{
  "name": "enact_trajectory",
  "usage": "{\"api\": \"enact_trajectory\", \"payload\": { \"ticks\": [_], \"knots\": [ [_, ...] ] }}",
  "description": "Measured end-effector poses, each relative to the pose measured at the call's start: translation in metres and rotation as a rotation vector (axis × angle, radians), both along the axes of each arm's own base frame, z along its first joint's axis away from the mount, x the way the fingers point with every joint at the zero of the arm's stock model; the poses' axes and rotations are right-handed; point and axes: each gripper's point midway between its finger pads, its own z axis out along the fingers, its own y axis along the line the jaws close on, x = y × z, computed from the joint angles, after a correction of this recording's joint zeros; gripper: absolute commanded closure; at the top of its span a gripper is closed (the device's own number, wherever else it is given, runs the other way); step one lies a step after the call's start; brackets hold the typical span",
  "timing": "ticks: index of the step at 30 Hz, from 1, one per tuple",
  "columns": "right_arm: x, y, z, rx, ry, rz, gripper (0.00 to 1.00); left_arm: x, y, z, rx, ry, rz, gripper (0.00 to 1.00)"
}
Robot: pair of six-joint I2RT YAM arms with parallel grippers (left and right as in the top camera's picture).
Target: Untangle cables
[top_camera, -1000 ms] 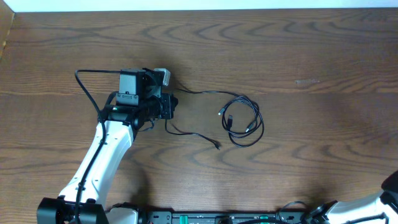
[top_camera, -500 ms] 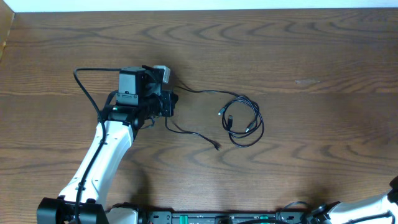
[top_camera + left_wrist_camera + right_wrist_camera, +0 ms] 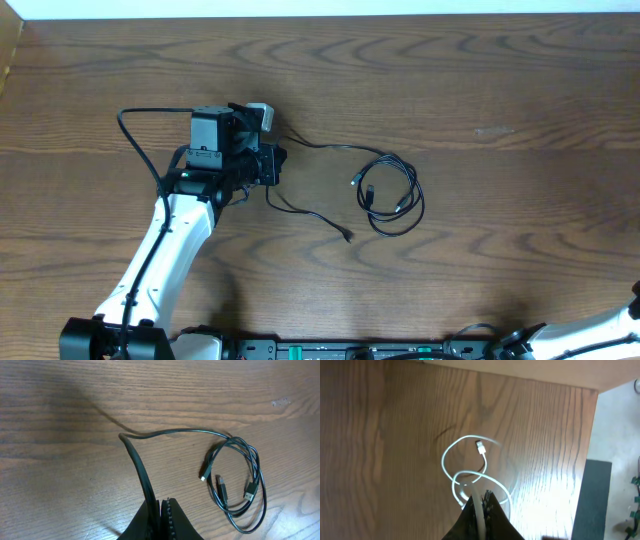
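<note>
A thin black cable [image 3: 392,195] lies coiled in loops at the table's middle, with small plug ends inside the coil. One strand runs left to my left gripper [image 3: 272,165], which is shut on it. In the left wrist view the strand [image 3: 142,467] rises from the jaws [image 3: 162,505] and curves right to the coil [image 3: 240,487]. My right gripper [image 3: 482,500] is shut on a white cable [image 3: 470,472], which hangs in loops with a small plug end [image 3: 480,447]. The right gripper is outside the overhead view.
The wooden table [image 3: 500,80] is bare around the coil. In the right wrist view the table's edge [image 3: 592,415] and the floor beyond show at the right, with a dark mat [image 3: 592,500] below.
Nearly nothing: the left arm and the black cable hold still. The right arm's white link at the lower right corner has slid further out of the overhead view.
</note>
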Motion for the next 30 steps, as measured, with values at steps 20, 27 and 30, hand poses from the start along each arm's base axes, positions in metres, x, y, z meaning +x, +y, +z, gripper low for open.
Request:
{"api": "enact_trajectory", "payload": {
  "ticks": [20, 27, 30],
  "knots": [
    [-0.036, 0.026, -0.089, -0.12, 0.051, 0.022, 0.99, -0.001, 0.0, -0.001, 0.0, 0.003, 0.0, 0.92],
    [-0.091, 0.013, -0.136, -0.069, 0.051, -0.12, 0.99, -0.002, -0.001, -0.002, -0.006, 0.007, -0.005, 0.92],
    [-0.109, 0.006, -0.138, -0.063, 0.026, -0.172, 0.99, -0.002, -0.001, -0.002, -0.006, 0.007, -0.005, 0.92]
  ]
}}
